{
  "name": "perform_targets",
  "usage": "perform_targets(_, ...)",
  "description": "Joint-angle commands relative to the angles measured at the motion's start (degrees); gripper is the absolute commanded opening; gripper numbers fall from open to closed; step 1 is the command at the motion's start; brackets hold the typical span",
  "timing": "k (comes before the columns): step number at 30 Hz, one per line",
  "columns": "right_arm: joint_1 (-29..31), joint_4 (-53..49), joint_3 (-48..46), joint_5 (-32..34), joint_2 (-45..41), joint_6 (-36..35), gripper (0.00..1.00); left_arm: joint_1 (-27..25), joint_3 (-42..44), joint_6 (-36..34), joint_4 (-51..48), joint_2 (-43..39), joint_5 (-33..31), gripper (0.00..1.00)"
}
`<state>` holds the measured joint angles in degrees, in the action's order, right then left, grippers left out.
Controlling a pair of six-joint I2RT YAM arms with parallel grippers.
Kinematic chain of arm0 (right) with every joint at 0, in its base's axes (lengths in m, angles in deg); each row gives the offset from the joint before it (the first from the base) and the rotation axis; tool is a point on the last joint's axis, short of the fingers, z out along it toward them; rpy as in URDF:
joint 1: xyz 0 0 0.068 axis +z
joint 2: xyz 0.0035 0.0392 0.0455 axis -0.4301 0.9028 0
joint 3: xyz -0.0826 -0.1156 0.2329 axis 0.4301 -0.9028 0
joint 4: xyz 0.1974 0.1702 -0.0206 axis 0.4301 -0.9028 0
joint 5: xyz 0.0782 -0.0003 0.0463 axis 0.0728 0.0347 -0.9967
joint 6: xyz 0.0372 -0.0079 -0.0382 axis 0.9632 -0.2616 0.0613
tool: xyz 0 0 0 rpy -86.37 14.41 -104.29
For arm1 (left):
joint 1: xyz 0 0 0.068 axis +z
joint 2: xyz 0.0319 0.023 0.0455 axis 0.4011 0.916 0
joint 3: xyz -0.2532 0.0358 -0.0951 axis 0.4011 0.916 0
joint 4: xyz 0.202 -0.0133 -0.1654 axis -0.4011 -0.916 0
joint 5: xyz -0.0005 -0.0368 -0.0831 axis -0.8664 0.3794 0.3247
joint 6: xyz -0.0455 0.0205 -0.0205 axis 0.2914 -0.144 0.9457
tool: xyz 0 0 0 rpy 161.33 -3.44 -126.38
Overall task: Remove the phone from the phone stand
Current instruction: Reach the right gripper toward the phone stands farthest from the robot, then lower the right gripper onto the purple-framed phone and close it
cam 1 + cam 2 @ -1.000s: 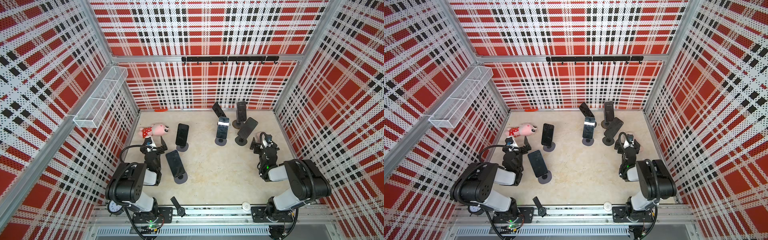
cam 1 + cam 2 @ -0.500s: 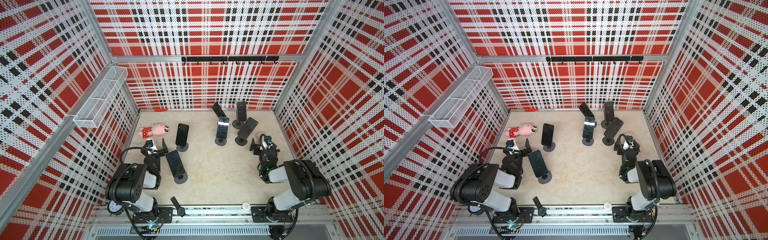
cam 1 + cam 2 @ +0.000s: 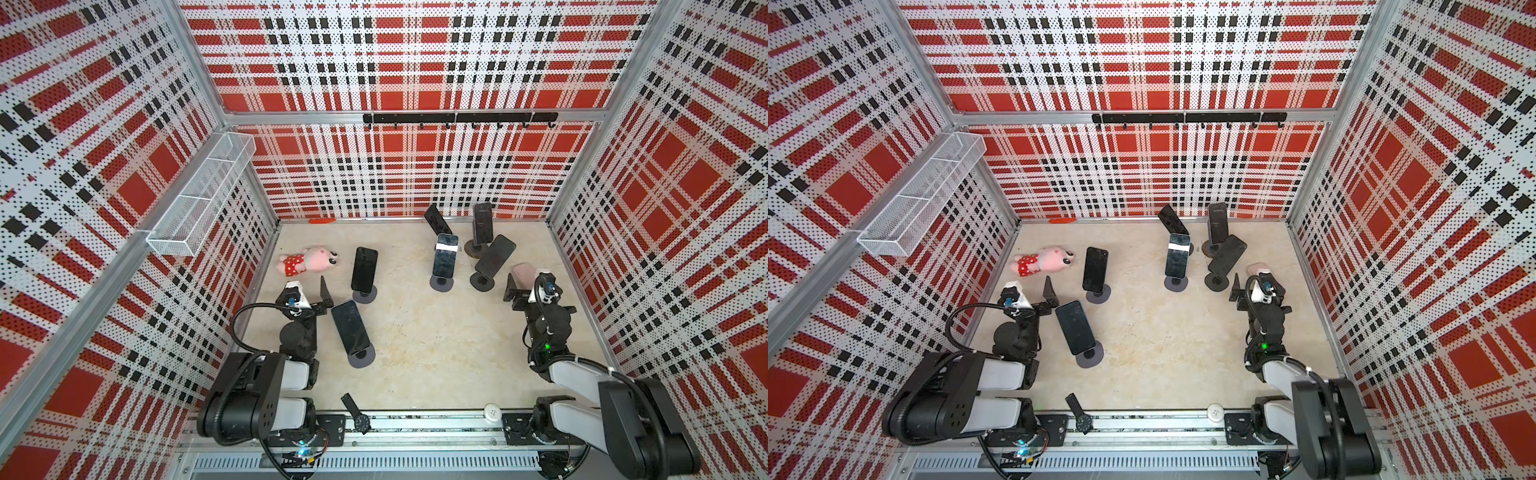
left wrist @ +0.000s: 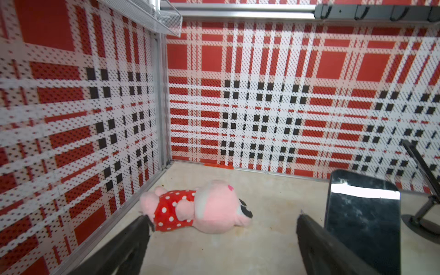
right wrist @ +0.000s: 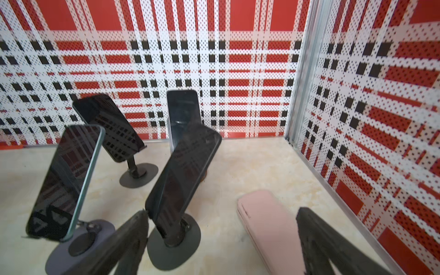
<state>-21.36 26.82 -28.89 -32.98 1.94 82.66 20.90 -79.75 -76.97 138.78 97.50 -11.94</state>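
1. My left gripper (image 4: 222, 219) has its fingers (image 4: 133, 242) spread wide with nothing between them. It sits just on the arm-base side of the plush toy (image 3: 309, 262).
2. My right gripper (image 5: 222, 213) is spread just as wide and empty, well to the plush toy's right. One pink case (image 5: 269, 228) lies flat, partly under one of its fingers.
3. I count six phones (image 3: 445, 255) on six stands (image 3: 441, 284), every one seated on its stand. The closest phone (image 3: 351, 328) leans just beside my left gripper, base-side of the plush toy. Another stands just right of the plush toy, and four cluster well to its right, ahead of my right gripper.
4. There is one plush toy, one wristwatch (image 3: 357, 415) far base-side of it, one wire basket (image 3: 199, 195) on the wall above it, and one hook rail (image 3: 457, 118).
5. Against a second ago, both grippers were already this wide and no phone has shifted. The pink case, then mostly hidden under my right gripper in both top views, now shows more.
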Motion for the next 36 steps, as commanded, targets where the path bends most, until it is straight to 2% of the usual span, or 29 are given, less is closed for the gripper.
perform_targets(1,0.0,-21.9,7.5,-1.4,-4.8,1.2,1.0,-1.3,0.8,0.2,-2.5,-4.7,-7.0,0.98)
perform_targets(4,0.0,-27.1,12.6,-0.7,-6.5,2.5,1.0,-1.6,-1.0,3.9,-9.6,-10.0,-10.5,0.98)
perform_targets(5,0.0,-26.9,13.2,0.9,-6.5,5.1,1.0,-1.6,-2.1,5.2,-13.1,-11.4,-11.6,0.98)
perform_targets(7,-0.1,-28.0,14.5,8.7,-6.6,15.3,1.0,-1.4,-5.8,7.8,-22.8,-13.6,-14.7,0.98)
perform_targets(8,-0.5,-30.4,15.9,9.5,-6.9,17.9,1.0,-1.3,-7.4,9.0,-27.3,-14.2,-15.9,0.98)
perform_targets(9,-1.3,-32.8,17.5,6.5,-6.8,18.1,1.0,-0.8,-9.3,11.1,-32.1,-14.9,-16.5,0.98)
perform_targets(11,-1.7,-37.2,21.6,2.0,-4.5,19.0,1.0,1.0,-10.1,13.3,-36.2,-15.7,-13.2,0.98)
perform_targets(13,-1.3,-43.5,26.9,-1.7,-0.4,21.3,1.0,1.9,-8.7,13.8,-35.5,-16.5,-11.2,0.98)
perform_targets(16,1.1,-48.3,31.1,-1.1,3.5,23.1,1.0,1.9,-6.3,14.9,-33.4,-17.4,-12.6,0.98)
perform_targets(18,1.7,-51.6,34.4,-1.7,5.9,23.2,1.0,2.0,-5.6,14.9,-32.0,-17.8,-10.6,0.98)
perform_targets(23,2.0,-56.5,43.2,-6.1,12.6,17.0,1.0,1.9,-3.2,15.2,-27.2,-17.1,-9.7,0.98)
perform_targets(31,1.8,-63.2,60.6,-5.9,24.8,8.2,1.0,0.5,-2.4,14.3,-25.0,-12.5,-16.6,0.98)
perform_targets(33,0.9,-64.8,64.7,-11.9,28.4,6.3,1.0,0.8,-1.7,15.0,-23.6,-11.0,-17.0,0.98)
perform_targets(36,-0.6,-68.7,72.7,-19.6,34.7,6.3,1.0,1.3,-1.7,13.6,-22.1,-9.8,-12.8,0.98)
